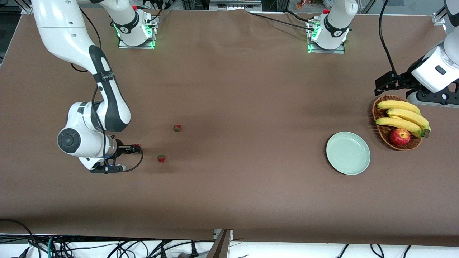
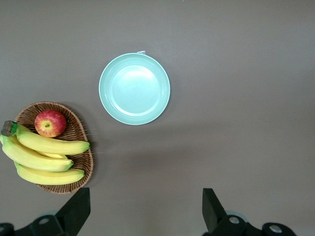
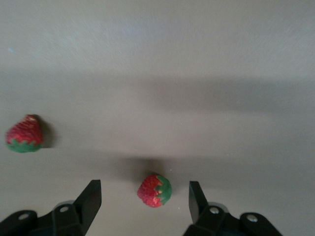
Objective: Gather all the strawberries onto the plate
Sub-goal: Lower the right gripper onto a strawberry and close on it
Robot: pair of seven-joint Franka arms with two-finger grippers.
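Hovering low at the right arm's end of the table, right hand (image 3: 145, 196) spread wide around one strawberry (image 3: 154, 191), two more (image 1: 161, 158) (image 1: 177, 128) lying just beside. Waiting with fingers wide, left hand (image 2: 146, 206) beside the fruit basket (image 1: 380, 132). Risking a squirted-out berry if closing off-centre on so small, rounded a fruit.

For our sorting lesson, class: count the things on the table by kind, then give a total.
Strawberries: 3
Apple: 1
Banana bunch: 1
Plate: 1
Basket: 1
Total: 7
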